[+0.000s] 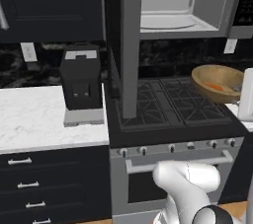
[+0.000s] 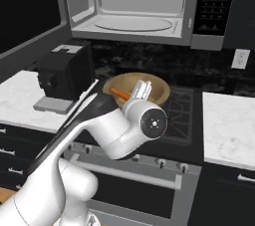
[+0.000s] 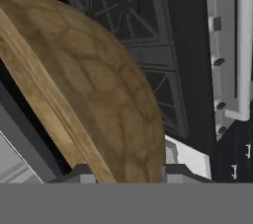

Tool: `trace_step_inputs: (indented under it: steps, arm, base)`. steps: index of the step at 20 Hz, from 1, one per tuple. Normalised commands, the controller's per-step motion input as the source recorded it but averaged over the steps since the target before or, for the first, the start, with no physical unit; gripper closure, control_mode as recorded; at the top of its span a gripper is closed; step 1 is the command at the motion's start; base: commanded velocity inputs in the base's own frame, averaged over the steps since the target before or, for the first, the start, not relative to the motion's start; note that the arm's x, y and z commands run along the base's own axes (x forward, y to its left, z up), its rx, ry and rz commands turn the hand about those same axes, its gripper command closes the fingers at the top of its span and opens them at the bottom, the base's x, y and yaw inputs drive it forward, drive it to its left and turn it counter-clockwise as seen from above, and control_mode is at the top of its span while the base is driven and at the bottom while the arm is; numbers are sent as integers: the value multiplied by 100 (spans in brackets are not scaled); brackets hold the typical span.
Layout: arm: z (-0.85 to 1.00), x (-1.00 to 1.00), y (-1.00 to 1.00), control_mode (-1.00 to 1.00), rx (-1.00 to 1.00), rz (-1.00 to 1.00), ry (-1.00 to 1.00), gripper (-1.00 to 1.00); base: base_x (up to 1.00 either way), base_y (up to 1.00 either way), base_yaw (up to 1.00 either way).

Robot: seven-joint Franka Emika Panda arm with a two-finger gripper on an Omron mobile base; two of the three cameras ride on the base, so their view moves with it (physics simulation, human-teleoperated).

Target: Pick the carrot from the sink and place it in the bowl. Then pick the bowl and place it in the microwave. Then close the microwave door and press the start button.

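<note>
The end effector shows its two dark tips on either side of the wooden bowl, whose rim runs down between them, so it appears to pinch the bowl by its rim. In the right base view the wrist sits at the bowl's near edge and the bowl is held above the stove grates, tilted somewhat toward the camera. The carrot lies inside it near the held side, and in the left base view the carrot rests low on the inner wall. The step in hand, as I judge it, is carrying the loaded bowl up into the microwave, which stands open above the stove with its white turntable bare. The microwave door swings out to the left and hangs edge-on over the stove. To do this well, the bowl should be levelled before lifting so the carrot cannot roll out. It should then rise clear of the cavity's lower lip and go in straight, away from the door. A rim pinch is a weak hold, so slow motion is wise.
</note>
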Motion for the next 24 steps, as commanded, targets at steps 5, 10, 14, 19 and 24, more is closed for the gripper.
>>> trace_step_inputs:
  steps: [5, 10, 14, 19, 24]
  arm:
    - [0, 0, 0, 100, 0, 0, 0, 100]
    - [0, 0, 0, 100, 0, 0, 0, 100]
    - [0, 0, 0, 100, 0, 0, 0, 100]
    - [0, 0, 0, 100, 0, 0, 0, 100]
    - [0, 0, 0, 100, 0, 0, 0, 100]
  base:
    - [45, 0, 17]
    - [33, 0, 6]
    - [39, 0, 1]
    - [33, 1, 0]
    - [1, 0, 0]
